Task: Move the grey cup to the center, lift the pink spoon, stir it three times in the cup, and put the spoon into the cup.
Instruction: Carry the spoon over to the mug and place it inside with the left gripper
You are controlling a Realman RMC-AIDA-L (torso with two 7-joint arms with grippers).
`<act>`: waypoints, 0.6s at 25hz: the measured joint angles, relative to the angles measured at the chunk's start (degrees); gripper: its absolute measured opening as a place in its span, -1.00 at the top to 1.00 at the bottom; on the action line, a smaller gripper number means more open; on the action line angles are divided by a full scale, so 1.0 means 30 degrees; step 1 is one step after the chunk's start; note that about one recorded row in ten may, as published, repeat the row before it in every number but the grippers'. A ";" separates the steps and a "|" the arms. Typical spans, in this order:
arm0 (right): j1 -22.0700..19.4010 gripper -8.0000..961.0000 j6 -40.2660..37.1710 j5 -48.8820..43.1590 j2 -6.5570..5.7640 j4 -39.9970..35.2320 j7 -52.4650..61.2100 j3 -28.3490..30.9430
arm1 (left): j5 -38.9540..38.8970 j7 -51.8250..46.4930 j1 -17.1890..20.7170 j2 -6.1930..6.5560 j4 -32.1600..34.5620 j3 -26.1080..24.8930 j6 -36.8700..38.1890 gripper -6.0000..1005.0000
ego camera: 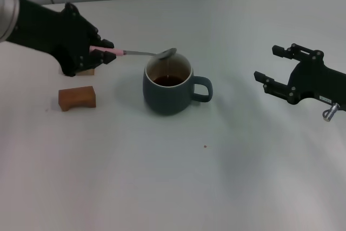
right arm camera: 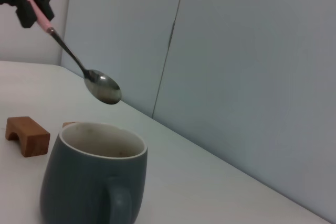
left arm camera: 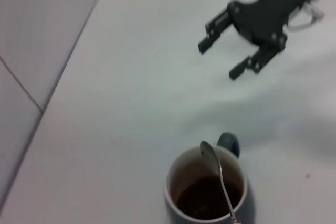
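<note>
The grey cup [ego camera: 168,86] stands upright near the table's middle with dark liquid inside and its handle toward my right. My left gripper [ego camera: 102,50] is shut on the pink handle of the pink spoon [ego camera: 141,53], to the left of the cup. The spoon is held above the cup [right arm camera: 93,174], its metal bowl hovering over the far rim; the spoon [right arm camera: 97,84] is clear of the liquid. Seen from the left wrist, the spoon [left arm camera: 219,177] slants over the cup [left arm camera: 206,188]. My right gripper [ego camera: 273,64] hangs open to the right of the cup, holding nothing, and the right gripper [left arm camera: 229,52] is also in the left wrist view.
A brown wooden block [ego camera: 77,98] lies left of the cup, and another block [ego camera: 85,71] peeks out under my left hand. A grey wall [right arm camera: 236,66] runs along the table's far edge. A small dark speck [ego camera: 204,146] lies in front of the cup.
</note>
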 joint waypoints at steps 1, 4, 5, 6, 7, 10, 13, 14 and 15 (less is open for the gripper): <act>0.0002 -0.42 0.0012 0.0000 -0.0001 0.0004 0.0000 -0.0002 | 0.0713 -0.0273 -0.0208 -0.0005 0.0748 0.0768 -0.0022 0.72; 0.0002 -0.42 0.0042 0.0000 -0.0001 -0.0003 0.0000 -0.0002 | 0.1855 -0.0605 -0.0590 -0.0023 0.1930 0.1910 0.0093 0.72; 0.0001 -0.42 0.0053 0.0000 -0.0001 -0.0008 -0.0001 -0.0001 | 0.2485 -0.0732 -0.0817 -0.0033 0.2547 0.2681 0.0211 0.72; 0.0002 -0.42 0.0067 0.0000 -0.0001 -0.0007 -0.0001 -0.0003 | 0.2615 -0.0765 -0.0862 -0.0035 0.2697 0.2875 0.0236 0.72; 0.0002 -0.42 0.0084 0.0000 -0.0002 -0.0005 -0.0001 -0.0002 | 0.3150 -0.0907 -0.1015 -0.0036 0.3099 0.3553 0.0335 0.72; 0.0001 -0.42 0.0175 0.0000 -0.0002 0.0007 -0.0003 -0.0001 | 0.4292 -0.1247 -0.1435 -0.0070 0.3706 0.5132 0.0525 0.72; 0.0003 -0.42 0.0346 0.0000 -0.0001 0.0008 -0.0007 -0.0002 | 0.5371 -0.1432 -0.1877 -0.0154 0.3843 0.6659 0.0612 0.72; 0.0008 -0.42 0.0380 0.0000 -0.0002 0.0007 -0.0009 -0.0002 | 0.5682 -0.1460 -0.1974 -0.0157 0.3854 0.6996 0.0560 0.72; 0.0023 -0.42 0.0380 0.0000 -0.0001 0.0007 -0.0012 -0.0002 | 0.6081 -0.1487 -0.2097 -0.0158 0.3862 0.7469 0.0473 0.72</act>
